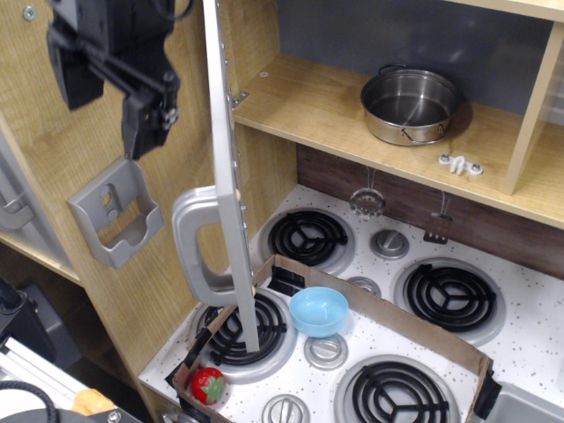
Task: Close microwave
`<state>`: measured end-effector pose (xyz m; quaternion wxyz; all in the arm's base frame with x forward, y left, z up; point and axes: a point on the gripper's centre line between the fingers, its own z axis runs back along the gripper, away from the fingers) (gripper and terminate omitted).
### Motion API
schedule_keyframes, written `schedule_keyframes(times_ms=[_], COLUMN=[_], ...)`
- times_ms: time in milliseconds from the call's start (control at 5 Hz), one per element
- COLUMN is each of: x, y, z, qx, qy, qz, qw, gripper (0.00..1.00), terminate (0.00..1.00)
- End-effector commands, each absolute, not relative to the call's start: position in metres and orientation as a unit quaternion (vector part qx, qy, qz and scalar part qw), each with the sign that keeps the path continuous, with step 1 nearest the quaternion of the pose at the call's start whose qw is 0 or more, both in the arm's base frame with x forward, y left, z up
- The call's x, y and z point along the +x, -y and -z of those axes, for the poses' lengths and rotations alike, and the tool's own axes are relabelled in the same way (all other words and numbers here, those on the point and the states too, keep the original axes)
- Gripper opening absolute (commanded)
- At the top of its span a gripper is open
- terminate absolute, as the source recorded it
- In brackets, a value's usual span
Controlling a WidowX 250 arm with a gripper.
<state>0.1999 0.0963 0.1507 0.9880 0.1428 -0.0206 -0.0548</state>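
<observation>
Far left there's a small grey plastic holder screwed onto the light-wood side panel, boxy with a slot cut in its front. Right above it hangs the gripper – black, blocky, its top cut off by the frame edge. 2 dark fingers point down with a clear gap between them, nothing in there, so it's spread apart and clear of the door.

Next over is the microwave door, swung out so we see it nearly edge-on – a thin grey slab with little round studs along the edge, its top running out of frame. The big rounded loop handle sticks out to the left. The window is impossible to make out from this angle. The microwave compartment behind it is light wood with a dull grey back wall, and a shiny steel pot sits on its floor.

Below: a speckled white stovetop with 4 black coil burners, a cardboard tray holding a pale blue bowl, and a red strawberry at the tray's front corner
</observation>
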Motion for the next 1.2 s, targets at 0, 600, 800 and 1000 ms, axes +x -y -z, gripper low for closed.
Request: schedule_keyframes(times_ms=[0,600,800,1000], x=[0.231,0.29,0.312,0.331], y=[-0.082,-0.015,0.005,0.022], z=[-0.119,-0.096,-0.1,-0.102], qx=[0.108,0.069,0.066,0.068], qy=[0.075,0.162,0.169,0.182], qz=[0.082,0.109,0.123,0.123], qw=[0.988,0.978,0.976,0.973], gripper=[1.0,1.0,1.0,1.0], terminate=[0.0,0.0,0.0,0.0])
